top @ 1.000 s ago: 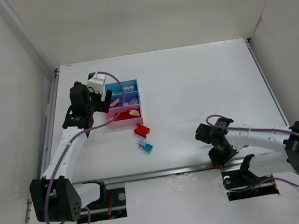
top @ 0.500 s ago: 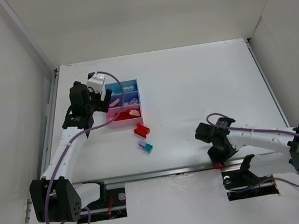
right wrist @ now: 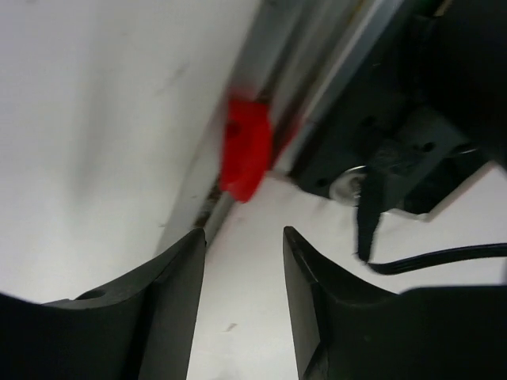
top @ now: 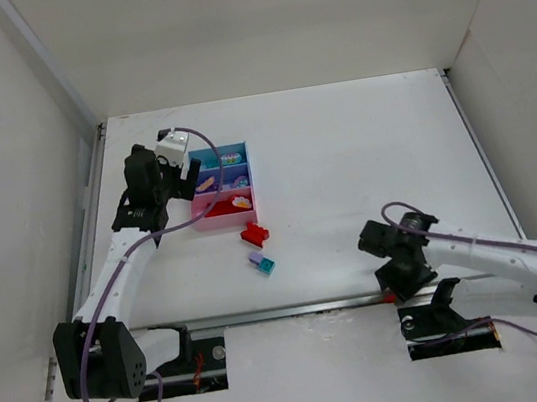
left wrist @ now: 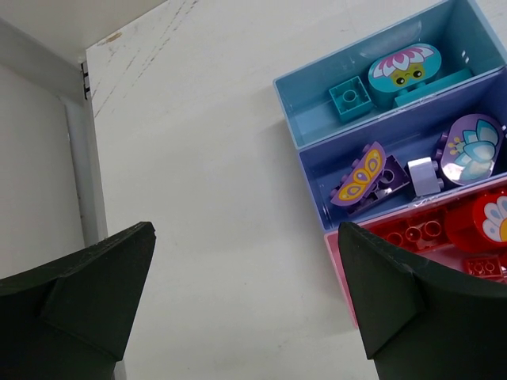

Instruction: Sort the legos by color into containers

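Note:
The containers are three joined trays: light blue (left wrist: 317,103), purple-blue (left wrist: 313,170) and pink (left wrist: 337,257), seen in the top view as one block (top: 248,176). Each holds legos of its own color, among them a teal brick (left wrist: 351,100), a lilac piece (left wrist: 360,174) and a red brick (left wrist: 420,232). Loose on the table lie a red lego (top: 254,233) and a lilac and teal pair (top: 261,263). My left gripper (left wrist: 246,229) (top: 188,181) hangs wide open, just left of the trays. My right gripper (right wrist: 244,237) (top: 395,286) is open and empty, just short of a small red lego (right wrist: 245,150) (top: 389,296) on the table's front rail.
The metal rail (right wrist: 214,198) runs along the table's near edge, with the right arm's black base mount and cable (right wrist: 396,166) just beyond it. White walls enclose the table at left, back and right.
My right gripper's jaws have parted. The left arm and the loose legos have not moved.

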`<action>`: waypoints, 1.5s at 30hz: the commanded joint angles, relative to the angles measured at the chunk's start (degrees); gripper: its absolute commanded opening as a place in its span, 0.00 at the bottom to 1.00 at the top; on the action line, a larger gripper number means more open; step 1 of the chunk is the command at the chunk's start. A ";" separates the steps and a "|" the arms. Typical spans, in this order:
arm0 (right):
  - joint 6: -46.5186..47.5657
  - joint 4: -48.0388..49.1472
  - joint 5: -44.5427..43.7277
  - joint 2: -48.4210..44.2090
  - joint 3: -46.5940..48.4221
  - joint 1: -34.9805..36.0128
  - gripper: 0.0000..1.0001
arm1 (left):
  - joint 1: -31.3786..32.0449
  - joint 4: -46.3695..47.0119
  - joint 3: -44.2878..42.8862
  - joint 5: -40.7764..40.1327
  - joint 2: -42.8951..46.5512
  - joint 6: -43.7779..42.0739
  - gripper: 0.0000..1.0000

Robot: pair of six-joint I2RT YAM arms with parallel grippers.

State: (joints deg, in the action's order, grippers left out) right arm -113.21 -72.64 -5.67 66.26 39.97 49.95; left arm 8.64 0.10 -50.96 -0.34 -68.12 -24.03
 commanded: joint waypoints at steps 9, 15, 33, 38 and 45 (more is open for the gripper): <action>-25.89 -3.03 6.64 -4.48 -3.84 1.02 0.55 | 1.29 1.40 0.60 -0.98 1.85 0.21 1.00; -35.75 -2.50 7.17 -2.37 -3.32 1.02 0.67 | 3.30 0.25 -1.16 -2.82 1.85 0.21 1.00; -39.02 -1.89 6.46 6.96 -0.68 3.22 0.40 | 3.31 -1.59 -1.34 -4.50 2.90 1.97 1.00; -40.68 -0.75 6.37 2.74 -2.43 3.22 0.46 | 3.31 -2.12 -1.34 -4.50 2.90 2.50 1.00; -38.24 -0.22 4.45 2.56 -2.44 4.27 0.62 | 3.31 -2.12 -1.34 -4.50 2.90 3.63 1.00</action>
State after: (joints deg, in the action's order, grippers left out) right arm -113.47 -71.70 0.38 69.12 37.50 53.17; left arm 11.79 -2.76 -50.28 -4.43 -66.98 -22.13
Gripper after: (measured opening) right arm 0.594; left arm 0.997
